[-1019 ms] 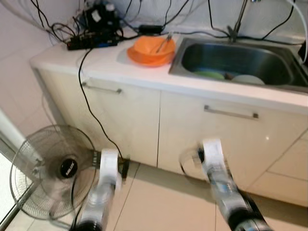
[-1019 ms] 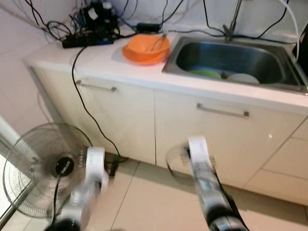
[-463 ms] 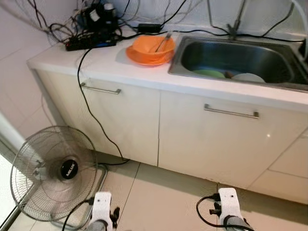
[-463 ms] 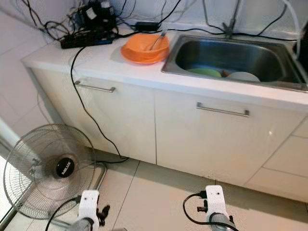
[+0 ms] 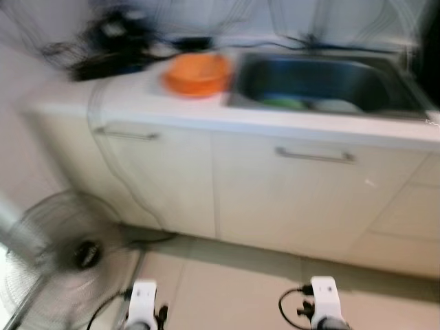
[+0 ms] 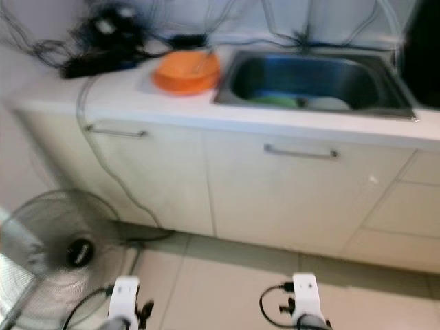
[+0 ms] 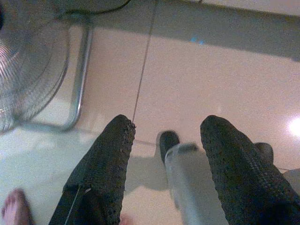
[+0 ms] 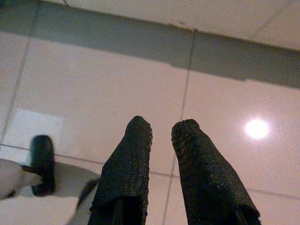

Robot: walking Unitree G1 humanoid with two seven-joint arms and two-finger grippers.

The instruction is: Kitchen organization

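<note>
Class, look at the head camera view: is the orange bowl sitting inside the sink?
No, the orange bowl stands on the white counter just outside the sink, on the robot's left of its rim.

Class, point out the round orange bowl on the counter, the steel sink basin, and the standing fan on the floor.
Round orange bowl point(image 6: 186, 71): right eye view, its side wall.
Steel sink basin point(image 6: 323, 77): right eye view, back inner wall.
Standing fan point(image 6: 58, 237): right eye view, wire grille.

sink point(image 6: 357, 96): brushed metal | floor point(image 8: 117, 84): glossy tile | fan point(image 7: 28, 65): wire metal
</note>
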